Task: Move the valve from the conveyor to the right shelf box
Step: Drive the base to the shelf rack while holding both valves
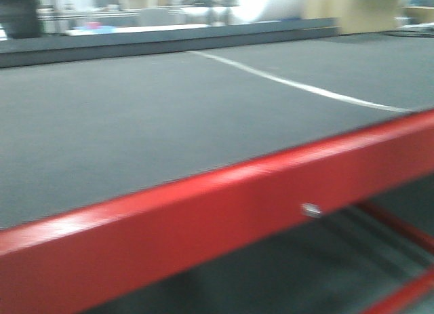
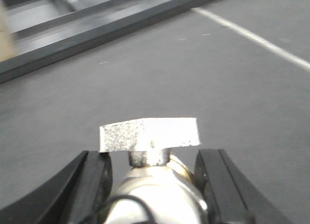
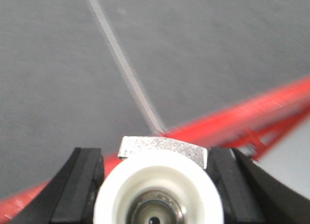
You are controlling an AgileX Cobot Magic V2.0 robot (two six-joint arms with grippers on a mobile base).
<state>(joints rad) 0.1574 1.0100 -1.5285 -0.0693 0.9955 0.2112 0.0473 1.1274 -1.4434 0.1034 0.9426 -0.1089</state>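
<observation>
Grey conveyor (image 1: 169, 124) behind red beam (image 1: 203, 222)

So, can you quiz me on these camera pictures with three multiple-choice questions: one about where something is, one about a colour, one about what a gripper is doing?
1. Where does the white stripe lie?
A. across the conveyor
B. on a wall
C. on a shelf box

2. What colour is the beam along the conveyor's near edge?
A. blue
B. red
C. yellow

3. How does the left gripper stand to the valve?
A. far above it
B. gripping it from both sides
C. pushing it from behind

Answers:
1 A, the stripe runs over the dark belt surface.
2 B, the front view shows it bright red.
3 B, the left wrist view shows the valve body between its two black fingers.
</observation>
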